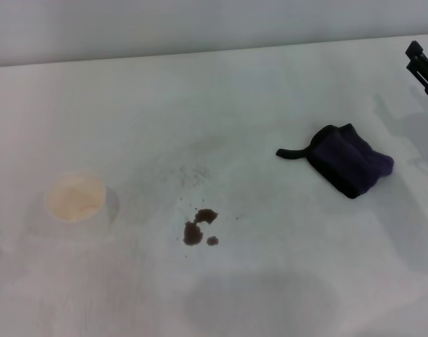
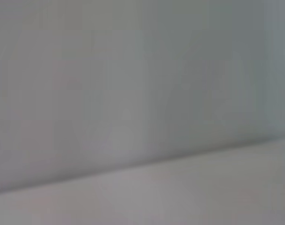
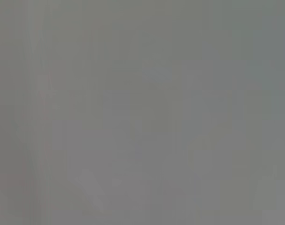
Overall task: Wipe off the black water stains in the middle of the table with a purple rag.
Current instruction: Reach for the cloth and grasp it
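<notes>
The black water stains [image 1: 198, 227] lie near the middle of the white table [image 1: 270, 281], a few dark blotches with tiny specks around them. The purple rag [image 1: 348, 165] lies bunched at the right, its black strap tail pointing left. Part of my right gripper [image 1: 423, 67] shows at the far right edge, up and to the right of the rag and apart from it. My left gripper is out of view. Both wrist views show only plain grey surface.
A white paper cup [image 1: 76, 200] stands at the left of the table, left of the stains. The table's far edge meets a grey wall [image 1: 199, 24] at the back.
</notes>
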`<state>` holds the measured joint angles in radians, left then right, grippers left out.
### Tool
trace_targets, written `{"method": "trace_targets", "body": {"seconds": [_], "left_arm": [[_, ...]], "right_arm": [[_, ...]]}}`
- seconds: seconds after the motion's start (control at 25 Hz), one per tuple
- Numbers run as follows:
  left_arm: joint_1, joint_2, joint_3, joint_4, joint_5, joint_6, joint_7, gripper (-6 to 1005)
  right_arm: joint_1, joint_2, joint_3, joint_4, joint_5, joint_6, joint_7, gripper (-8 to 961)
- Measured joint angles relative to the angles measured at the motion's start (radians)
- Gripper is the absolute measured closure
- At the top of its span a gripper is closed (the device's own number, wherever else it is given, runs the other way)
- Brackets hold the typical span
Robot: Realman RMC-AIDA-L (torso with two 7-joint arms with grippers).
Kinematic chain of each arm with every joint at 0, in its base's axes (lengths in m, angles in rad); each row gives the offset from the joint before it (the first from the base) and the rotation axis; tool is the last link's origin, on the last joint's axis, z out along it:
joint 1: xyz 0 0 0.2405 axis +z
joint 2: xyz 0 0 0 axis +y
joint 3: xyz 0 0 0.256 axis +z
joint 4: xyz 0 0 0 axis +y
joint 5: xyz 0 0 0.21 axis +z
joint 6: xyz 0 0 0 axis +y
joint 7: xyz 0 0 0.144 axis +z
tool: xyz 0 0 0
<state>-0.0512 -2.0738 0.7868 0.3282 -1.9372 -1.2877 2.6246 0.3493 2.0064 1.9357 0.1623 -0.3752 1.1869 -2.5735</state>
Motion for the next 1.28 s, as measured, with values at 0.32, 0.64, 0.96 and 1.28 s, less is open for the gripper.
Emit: {"method": "trace_targets", "body": {"seconds": [0.32, 0.64, 0.96, 1.28], "left_arm": [[-0.022, -0.003, -0.105, 0.003, -0.043, -0.02, 0.032, 115], [-0.048, -0.002, -0.111, 0.003, -0.154, -0.034, 0.06, 116], [-0.081, -0.001, -0.112, -0.007, -0.241, -0.024, 0.05, 115], [-0.106, 0.0, -0.11, -0.005, -0.258, -0.008, -0.013, 118]], "right_arm": [[-0.084, -0.008, -0.002, 0.265, -0.232, -0.149, 0.344, 113], [-0.18, -0.013, 0.006, 0.651, -0.691, -0.265, 0.905, 113], [-0.207, -0.027, 0.012, 1.075, -1.205, -0.24, 1.528, 114], [-0.054, -0.031, 0.068, 1.343, -1.688, 0.02, 1.987, 115]]}}
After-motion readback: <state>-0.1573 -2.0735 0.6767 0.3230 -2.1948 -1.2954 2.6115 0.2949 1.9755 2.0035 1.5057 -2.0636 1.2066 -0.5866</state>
